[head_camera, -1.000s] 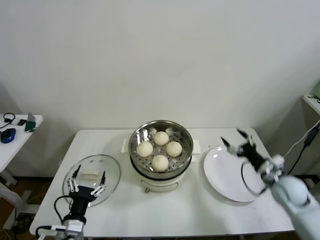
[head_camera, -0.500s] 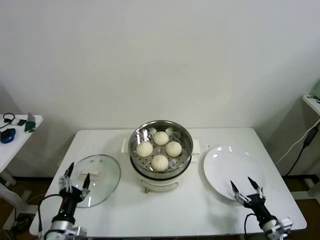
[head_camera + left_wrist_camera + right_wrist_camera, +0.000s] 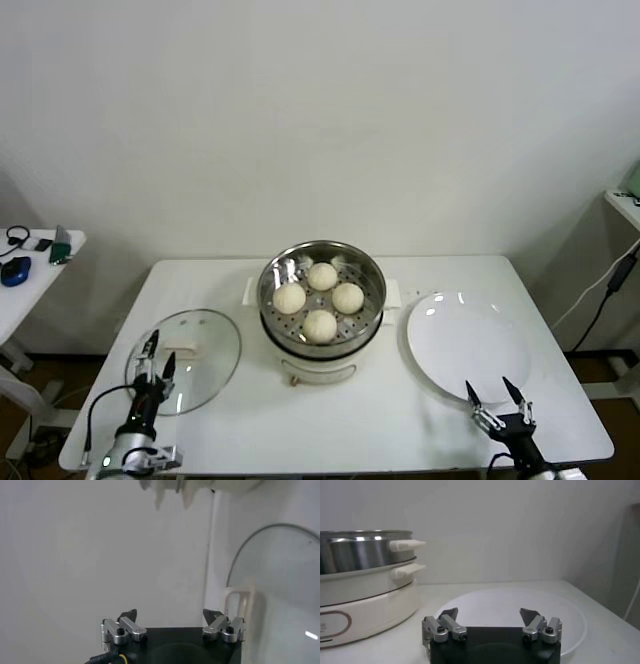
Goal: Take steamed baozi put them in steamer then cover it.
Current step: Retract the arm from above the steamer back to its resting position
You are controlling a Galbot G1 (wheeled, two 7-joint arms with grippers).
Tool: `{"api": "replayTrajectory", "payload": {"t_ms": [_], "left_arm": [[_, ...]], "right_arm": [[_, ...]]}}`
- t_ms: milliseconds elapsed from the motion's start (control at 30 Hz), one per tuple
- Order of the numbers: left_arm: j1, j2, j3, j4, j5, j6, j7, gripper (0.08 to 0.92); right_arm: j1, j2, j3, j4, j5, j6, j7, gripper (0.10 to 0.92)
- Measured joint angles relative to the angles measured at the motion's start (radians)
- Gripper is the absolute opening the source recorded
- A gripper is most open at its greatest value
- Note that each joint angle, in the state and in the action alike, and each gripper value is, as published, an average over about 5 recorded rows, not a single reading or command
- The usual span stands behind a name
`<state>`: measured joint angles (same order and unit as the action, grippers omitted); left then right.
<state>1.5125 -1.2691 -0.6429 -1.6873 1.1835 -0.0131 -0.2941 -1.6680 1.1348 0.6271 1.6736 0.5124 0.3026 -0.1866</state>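
Observation:
The steel steamer (image 3: 322,262) on its white base stands mid-table, uncovered, with several cream baozi (image 3: 320,325) on its perforated tray. It also shows in the right wrist view (image 3: 365,575). The clear glass cover (image 3: 200,345) with a cream handle lies flat on the table left of the steamer; its rim shows in the left wrist view (image 3: 280,555). My left gripper (image 3: 154,361) is open and empty at the cover's near-left edge. My right gripper (image 3: 497,402) is open and empty at the near edge of the white plate.
An empty white plate (image 3: 460,340) lies right of the steamer, also in the right wrist view (image 3: 510,602). A side table (image 3: 35,270) with small items stands far left. The table's front edge is close to both grippers.
My right arm has dropped from above the plate to the table's near edge. My left gripper has shifted a little and come lower by the cover's near-left edge.

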Motion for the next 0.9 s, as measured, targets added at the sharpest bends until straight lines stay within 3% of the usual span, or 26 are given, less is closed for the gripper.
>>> {"api": "replayTrajectory", "payload": {"t_ms": [767, 900], "left_arm": [[-0.182, -0.017, 0.026, 0.247, 0.129, 0.023, -0.025, 0.820], [-0.204, -0.018, 0.027, 0.276, 0.145, 0.028, -0.025, 0.749]], "right_arm": [[-0.043, 0.062, 0.035, 0.032, -0.031, 0.026, 0.003, 0.823], [-0.048, 0.065, 0.039, 0.033, -0.035, 0.031, 0.003, 0.823]]}}
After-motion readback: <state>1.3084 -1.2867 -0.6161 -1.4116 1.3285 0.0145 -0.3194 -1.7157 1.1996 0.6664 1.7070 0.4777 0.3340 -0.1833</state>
